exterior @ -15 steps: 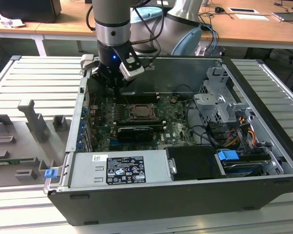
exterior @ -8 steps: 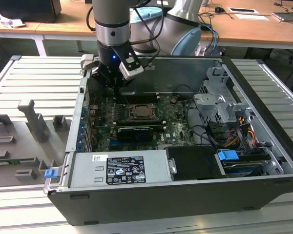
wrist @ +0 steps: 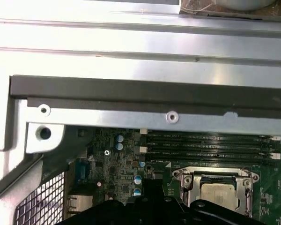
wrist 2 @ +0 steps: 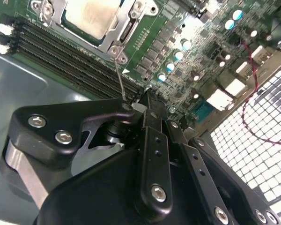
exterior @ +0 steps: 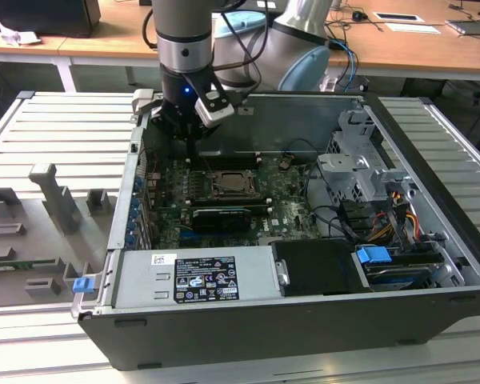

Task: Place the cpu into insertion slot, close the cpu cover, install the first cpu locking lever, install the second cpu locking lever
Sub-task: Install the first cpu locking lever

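One open case (exterior: 304, 320), motherboard (exterior: 292, 210) flat on its floor. The arm (exterior: 184, 32) comes down over the board's corner towards the exterior view's left. The gripper (exterior: 194, 138) hangs just above the memory slots (exterior: 224, 162).

Cover (wrist 2: 127, 29) is down over the slot (exterior: 222, 178). The cpu (wrist 2: 91, 16) sits in its window, also seen in the first wrist view (wrist: 217, 193).

In the second wrist view the gripper (wrist 2: 143, 104) is drawn narrow. A thin lever (wrist 2: 119, 75) stands up from the cover's corner, its free end touching the tip. Can't tell if it is pinched or only pushed.

Likely step: first lever.

Doing it well, I judge:
- Stay on the rod's very end.
- Follow its arc about the hinge, not straight down.
- Nudge sideways to tuck it under the catch.
- Keep clear of the memory slots and capacitors (wrist 2: 178, 55).
- The rod is springy and may slip off.
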Action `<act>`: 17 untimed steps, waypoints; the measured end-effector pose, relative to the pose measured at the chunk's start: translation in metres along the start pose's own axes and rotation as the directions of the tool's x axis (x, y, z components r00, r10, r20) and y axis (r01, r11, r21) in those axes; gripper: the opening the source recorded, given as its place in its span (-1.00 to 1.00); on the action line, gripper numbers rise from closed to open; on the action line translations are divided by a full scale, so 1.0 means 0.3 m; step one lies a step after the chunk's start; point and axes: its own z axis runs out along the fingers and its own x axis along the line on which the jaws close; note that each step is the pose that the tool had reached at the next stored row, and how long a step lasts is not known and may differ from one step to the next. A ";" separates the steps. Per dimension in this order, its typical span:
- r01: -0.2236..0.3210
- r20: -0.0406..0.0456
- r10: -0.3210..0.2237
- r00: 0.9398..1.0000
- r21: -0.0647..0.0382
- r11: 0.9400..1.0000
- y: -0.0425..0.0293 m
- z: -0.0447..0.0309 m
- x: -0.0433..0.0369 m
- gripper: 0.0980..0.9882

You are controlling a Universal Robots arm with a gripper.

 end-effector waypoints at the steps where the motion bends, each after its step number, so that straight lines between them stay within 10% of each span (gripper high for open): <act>1: 0.000 0.000 0.000 1.000 0.000 1.000 0.002 0.000 0.000 -0.98; 17: 0.000 0.000 0.000 1.000 0.000 1.000 0.004 0.002 -0.074 -0.98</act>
